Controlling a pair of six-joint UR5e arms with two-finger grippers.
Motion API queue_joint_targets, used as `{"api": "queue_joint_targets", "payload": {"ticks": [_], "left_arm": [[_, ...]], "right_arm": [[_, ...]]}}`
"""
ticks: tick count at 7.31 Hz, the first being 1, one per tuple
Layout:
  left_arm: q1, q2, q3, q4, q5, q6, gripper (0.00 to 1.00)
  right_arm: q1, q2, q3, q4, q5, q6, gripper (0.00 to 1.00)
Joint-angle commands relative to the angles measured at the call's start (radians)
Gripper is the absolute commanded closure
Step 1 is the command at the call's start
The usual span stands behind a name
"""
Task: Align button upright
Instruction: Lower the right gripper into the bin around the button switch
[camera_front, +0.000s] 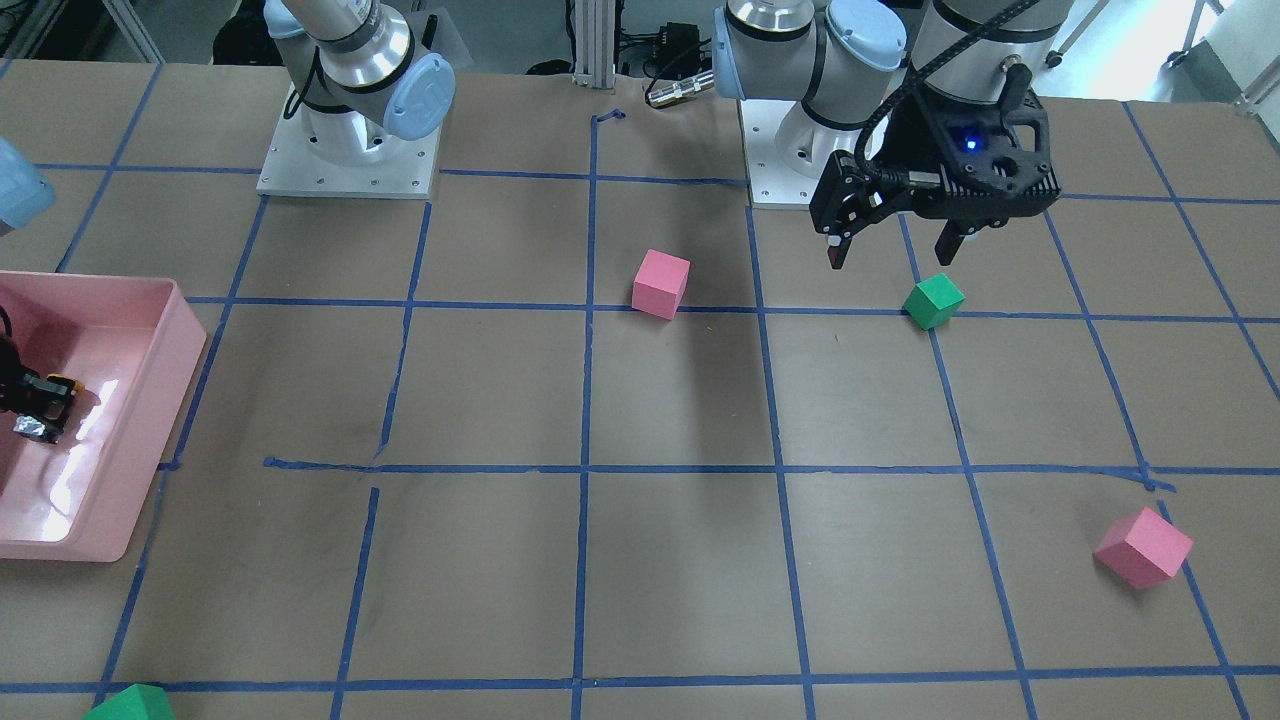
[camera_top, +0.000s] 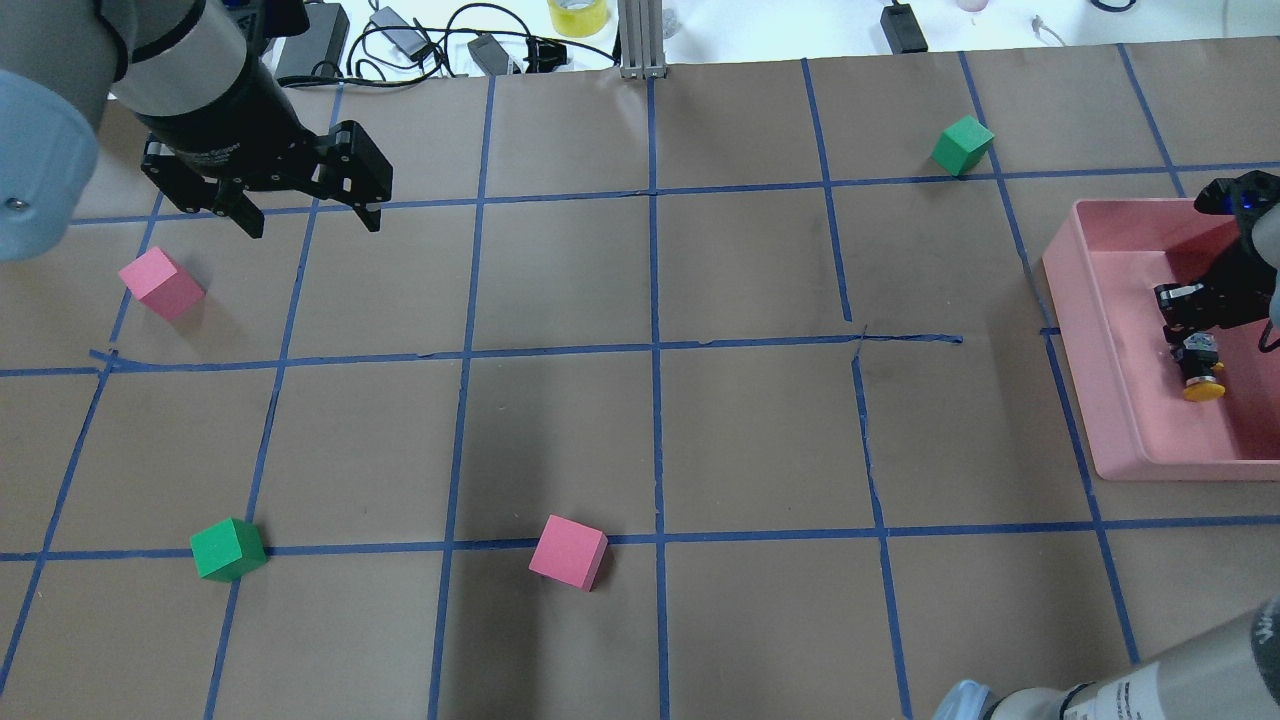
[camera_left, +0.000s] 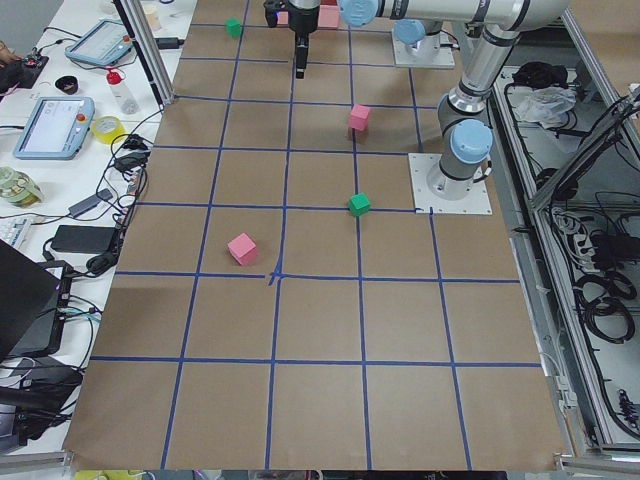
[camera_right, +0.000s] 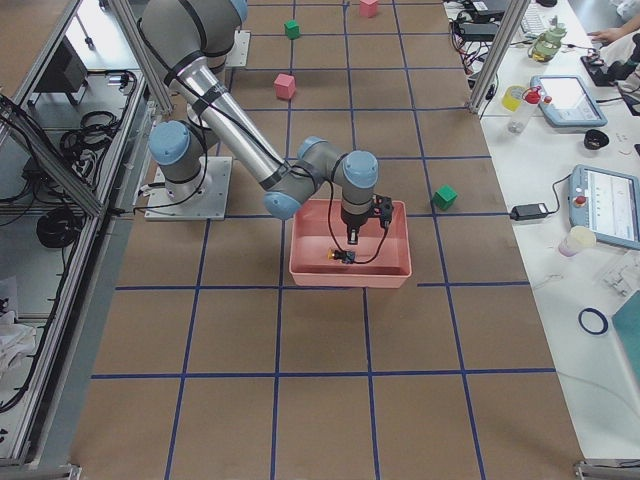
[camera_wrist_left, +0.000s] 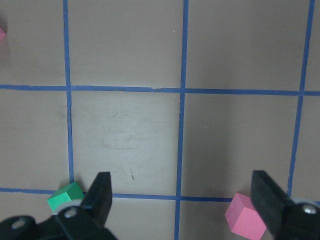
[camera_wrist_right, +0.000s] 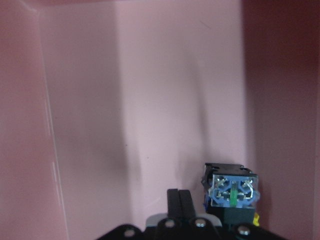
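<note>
1. You'll find the button (camera_top: 1200, 370) inside the pink bin (camera_top: 1085, 330) at the robot's right end of the desk (camera_top: 750, 430); it rests on the bin floor and is not upright; in the overhead view its yellow cap points toward the robot and its grey base toward the far side.
2. Your right gripper (camera_top: 1192, 318) reaches down into the same bin, right at the base end of the button; in the right wrist view its fingers (camera_wrist_right: 178, 197) are pressed together with nothing between them, and the button's base (camera_wrist_right: 232, 190) sits just beside them; you cannot tell whether they touch.
3. Your left gripper (camera_top: 313, 228) hangs above the desk at the other end, well apart from the bin; its jaws are spread wide and hold nothing.
4. Near that left gripper you can see a pink cube (camera_top: 160, 283); a green cube (camera_top: 228, 549) lies closer to the robot.
5. A second pink cube (camera_top: 568, 552) sits near the desk's middle; a second green cube (camera_top: 962, 145) sits on the far side, near the bin.
</note>
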Motion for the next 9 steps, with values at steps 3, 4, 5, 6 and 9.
{"api": "queue_joint_targets", "payload": {"ticks": [3, 4, 5, 6, 9], "left_arm": [[-0.002, 0.004, -0.005, 0.000, 0.000, -0.002, 0.00], [-0.002, 0.004, -0.005, 0.000, 0.000, -0.002, 0.00], [0.000, 0.004, -0.004, 0.000, 0.000, -0.002, 0.00], [0.000, 0.004, -0.005, 0.000, 0.000, -0.002, 0.00], [-0.002, 0.004, -0.005, 0.000, 0.000, -0.002, 0.00]], "right_arm": [[-0.001, 0.000, -0.004, -0.001, 0.002, 0.019, 0.33], [-0.001, 0.001, -0.002, -0.002, 0.005, 0.020, 0.31], [-0.001, 0.001, 0.001, -0.002, 0.022, 0.022, 0.31], [0.001, 0.001, 0.002, -0.001, 0.026, 0.022, 0.31], [-0.001, 0.007, 0.007, -0.010, 0.083, 0.019, 0.31]]}}
